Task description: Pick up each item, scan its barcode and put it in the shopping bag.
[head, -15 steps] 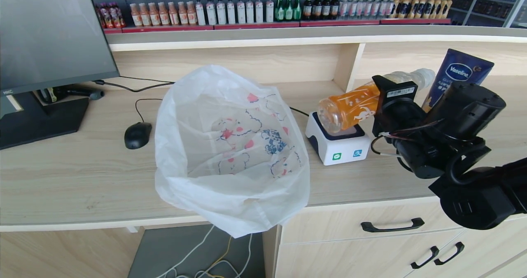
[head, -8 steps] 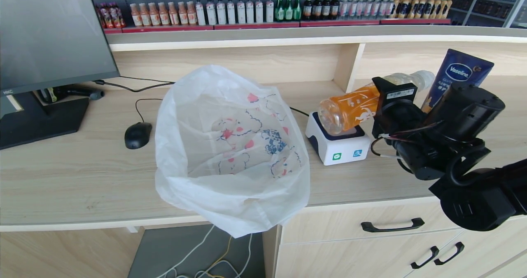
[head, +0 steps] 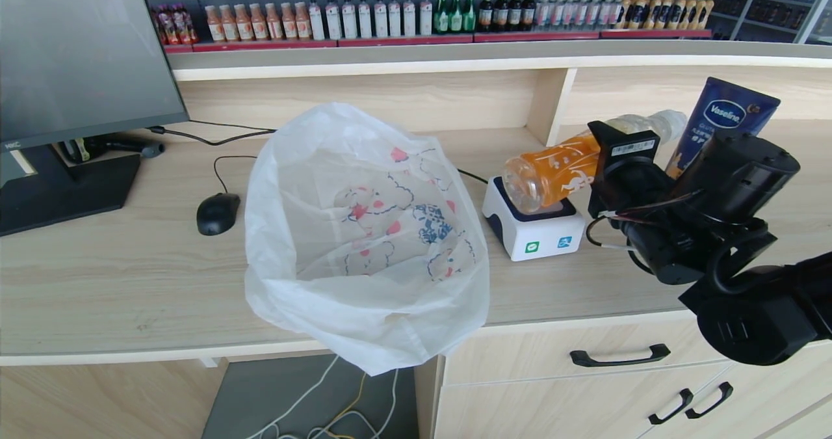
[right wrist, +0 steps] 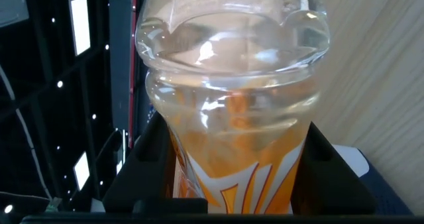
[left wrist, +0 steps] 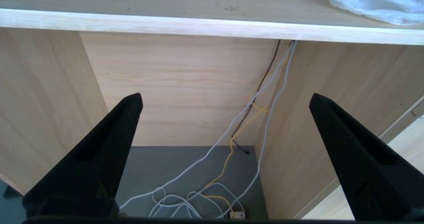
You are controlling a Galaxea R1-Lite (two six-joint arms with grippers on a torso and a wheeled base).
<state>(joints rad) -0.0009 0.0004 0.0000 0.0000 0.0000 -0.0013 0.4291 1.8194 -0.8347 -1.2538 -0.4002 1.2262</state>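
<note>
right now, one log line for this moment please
step: scan | right gripper: shut on orange drink bottle, held sideways over scanner | left gripper: open, below counter edge | shopping bag: open on counter

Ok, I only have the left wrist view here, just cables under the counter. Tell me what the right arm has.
Observer: The right end effector is shut on an orange drink bottle, held on its side.
Operator: Give me where that bottle is.
Observer: Its base end hangs over the white scanner on the counter; I cannot tell if they touch.
Operator: Now place the bag for me.
Observer: The shopping bag stands on the counter with its mouth open, just to the scanner's left.
</note>
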